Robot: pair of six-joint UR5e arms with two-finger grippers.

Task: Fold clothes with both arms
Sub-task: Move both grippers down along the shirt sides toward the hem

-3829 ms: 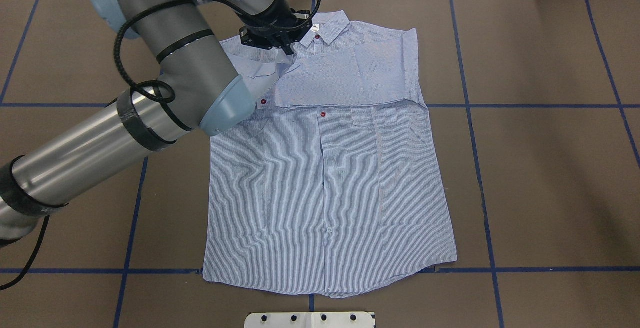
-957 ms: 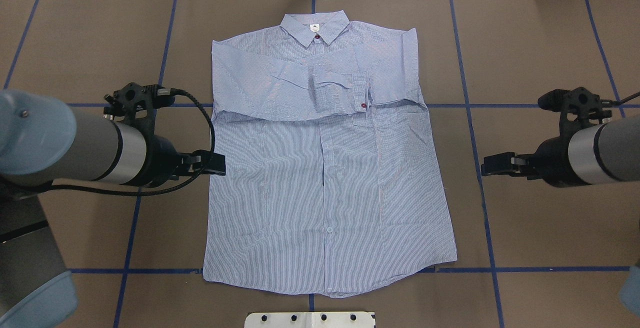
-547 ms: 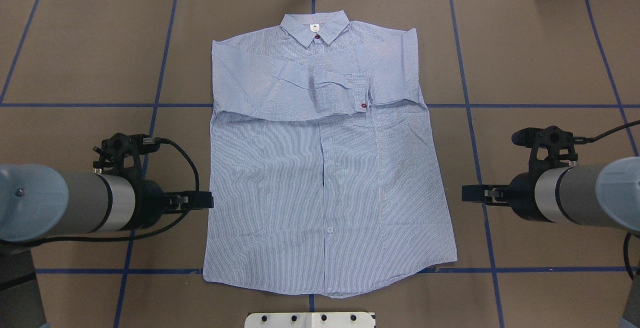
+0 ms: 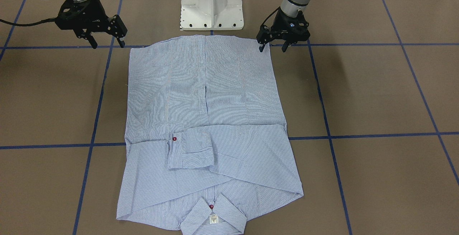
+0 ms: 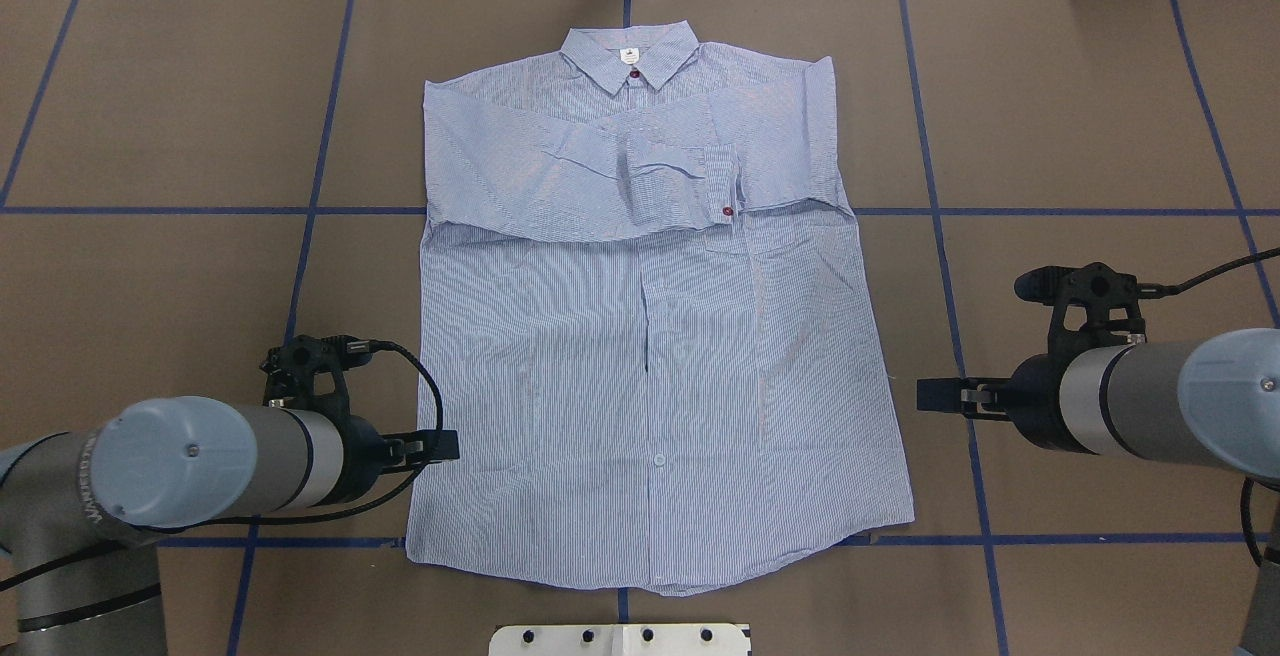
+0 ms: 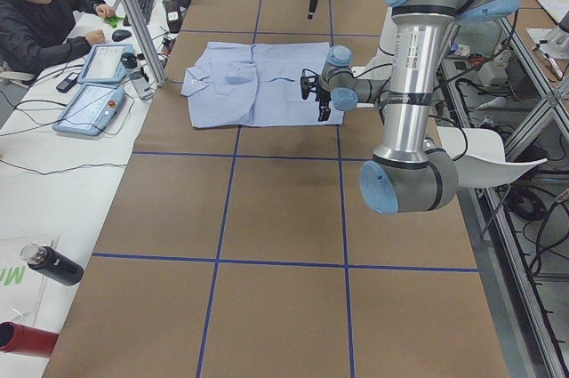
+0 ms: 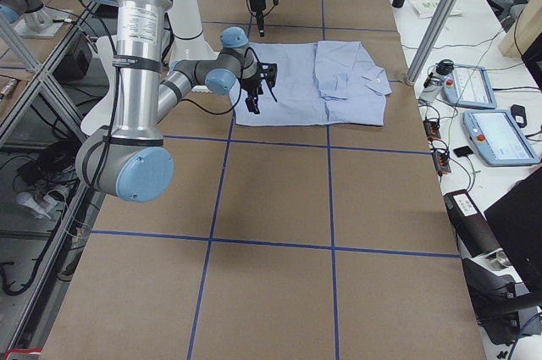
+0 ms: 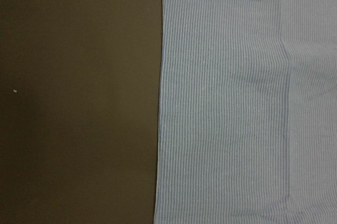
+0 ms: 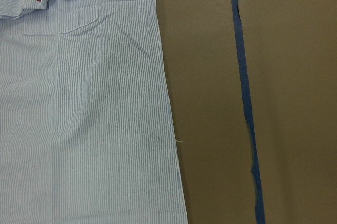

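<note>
Against the overhead view half a second earlier, the left gripper has moved toward the robot along the shirt's left side edge and now lies partly over that edge near the hem. The shirt lies as before, and the right gripper has barely shifted. We count one shirt, flat and face up on the brown table, collar away from the robot. Its two sleeves are folded across the chest, the upper one ending in a cuff. We also count two red buttons (one at the collar, one on the cuff), two arms and two grippers. In the front-facing view, the left gripper has its fingers spread and grasps nothing, one fingertip at the hem corner. We cannot tell whether it touches the cloth. The right gripper is likewise spread and empty, over bare table just beside the shirt's opposite edge.
</note>
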